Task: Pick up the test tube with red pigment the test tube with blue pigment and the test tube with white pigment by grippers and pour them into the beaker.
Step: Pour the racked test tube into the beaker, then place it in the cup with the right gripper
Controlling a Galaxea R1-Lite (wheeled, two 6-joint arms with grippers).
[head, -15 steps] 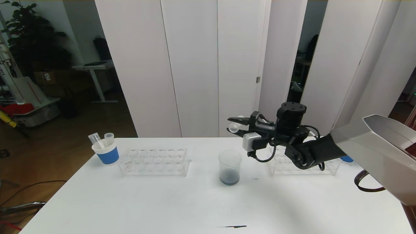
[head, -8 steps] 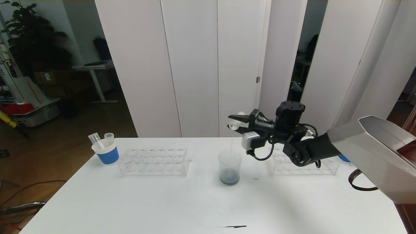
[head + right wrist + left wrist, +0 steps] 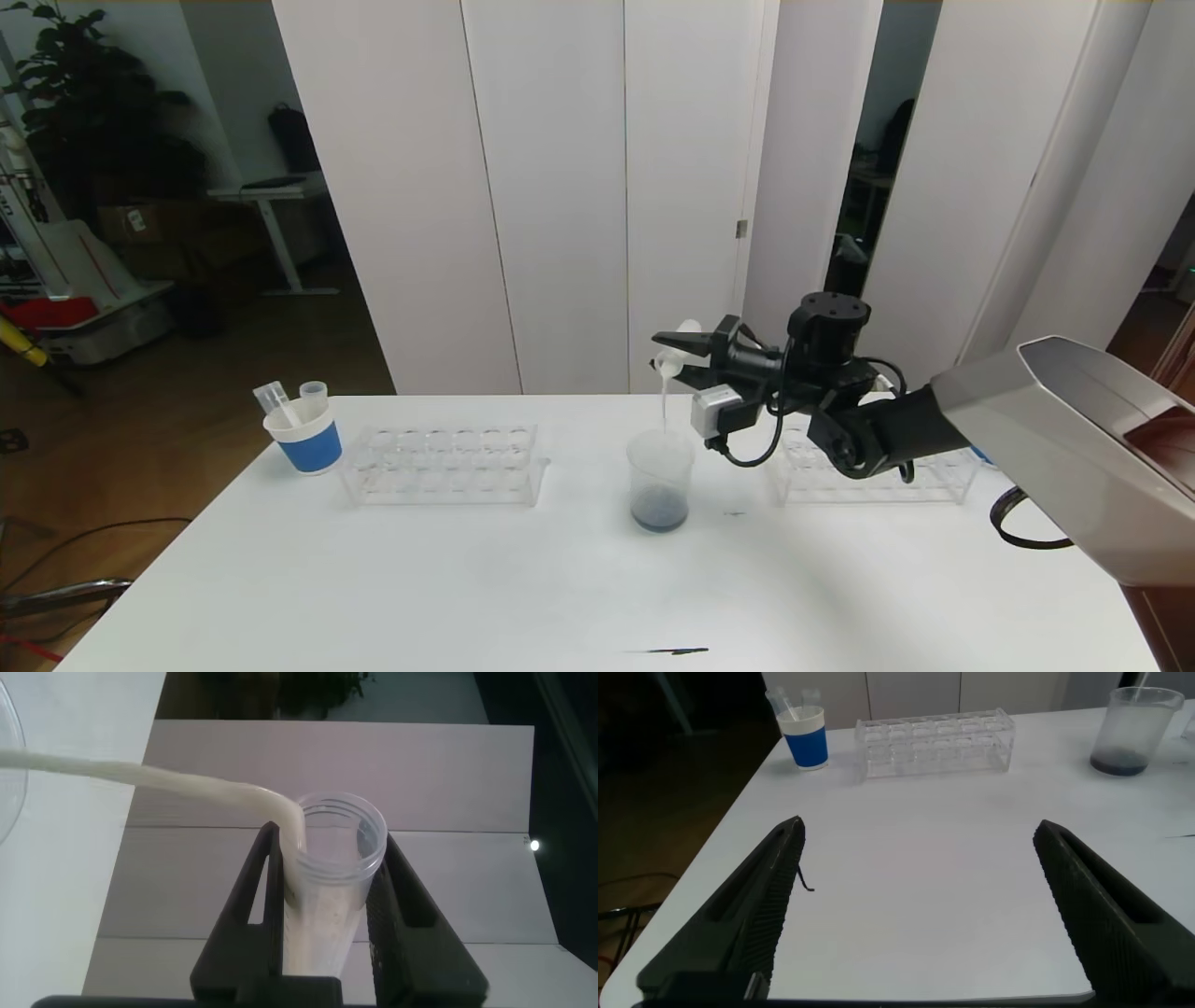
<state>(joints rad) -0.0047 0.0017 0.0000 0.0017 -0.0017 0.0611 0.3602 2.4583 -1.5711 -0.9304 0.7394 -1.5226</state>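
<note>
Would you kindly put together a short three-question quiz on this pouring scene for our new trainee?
1. True or false: the right gripper holds the test tube with white pigment tipped over the beaker.
2. What already lies at the bottom of the beaker? A) dark bluish liquid B) red liquid C) nothing
3. Fill in: the paper cup with a blue band holding used tubes stands beside the ____ rack.

Key: 1 true, a white stream is running from the tube toward the beaker; 2 A; 3 left (empty). The left gripper waits open above the table.
</note>
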